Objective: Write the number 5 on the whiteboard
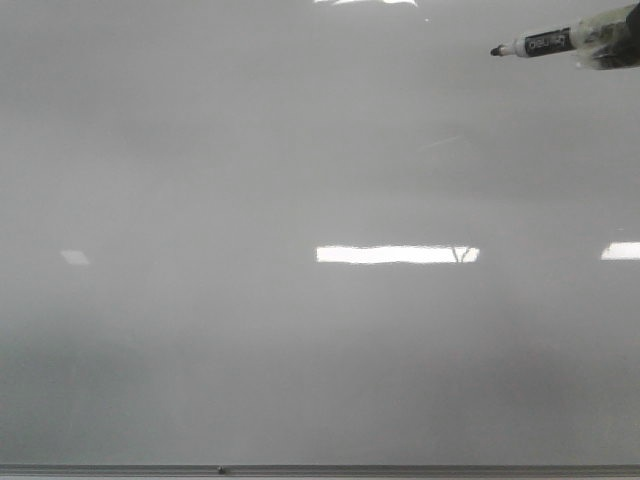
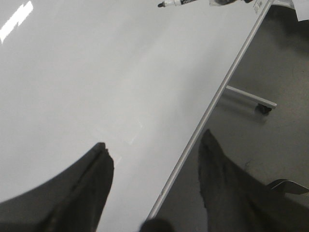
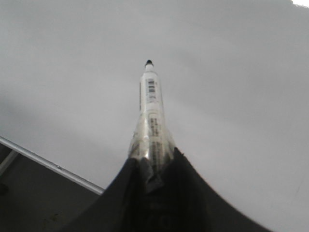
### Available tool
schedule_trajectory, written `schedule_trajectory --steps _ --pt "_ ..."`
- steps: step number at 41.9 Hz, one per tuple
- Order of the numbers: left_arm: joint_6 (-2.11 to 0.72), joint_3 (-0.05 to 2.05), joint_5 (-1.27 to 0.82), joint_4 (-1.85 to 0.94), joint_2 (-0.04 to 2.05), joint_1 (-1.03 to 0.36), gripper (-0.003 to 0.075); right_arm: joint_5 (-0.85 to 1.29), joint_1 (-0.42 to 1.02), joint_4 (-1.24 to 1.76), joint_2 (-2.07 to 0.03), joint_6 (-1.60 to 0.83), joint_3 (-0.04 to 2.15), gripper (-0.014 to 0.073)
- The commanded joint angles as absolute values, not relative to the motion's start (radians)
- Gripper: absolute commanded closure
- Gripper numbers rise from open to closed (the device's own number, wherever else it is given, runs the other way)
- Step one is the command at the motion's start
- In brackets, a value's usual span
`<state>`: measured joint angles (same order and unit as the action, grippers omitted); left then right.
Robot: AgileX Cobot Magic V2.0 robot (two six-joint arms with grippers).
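Right gripper (image 3: 152, 169), jaws clenched on black marker (image 3: 150, 104), tip just off blank whiteboard (image 1: 300, 150). Left gripper (image 2: 154, 164), jaws released, over whiteboard's metal edge (image 2: 217, 96).

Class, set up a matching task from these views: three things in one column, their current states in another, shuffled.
Things:
1. whiteboard
2. marker
3. left end effector

States:
A. open, holding nothing
B. no writing visible
C. gripped by the right end effector, tip uncapped

Pairs: 1-B, 2-C, 3-A
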<state>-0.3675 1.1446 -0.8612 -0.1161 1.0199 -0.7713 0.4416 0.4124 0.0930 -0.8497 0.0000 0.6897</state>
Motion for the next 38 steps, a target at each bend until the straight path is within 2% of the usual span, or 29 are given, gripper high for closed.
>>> schedule_trajectory --steps 1,23,38 --pt "-0.352 1.170 -0.783 -0.126 1.004 -0.768 0.0332 0.283 0.406 0.099 -0.884 0.000 0.722 0.0664" --pt "-0.352 1.170 -0.783 -0.126 1.006 -0.768 0.0332 0.206 0.406 0.083 -1.111 0.000 0.879 0.0664" --pt "-0.352 1.170 -0.780 -0.126 1.006 -0.768 0.0332 0.127 0.406 0.083 -1.222 0.000 0.901 0.0664"
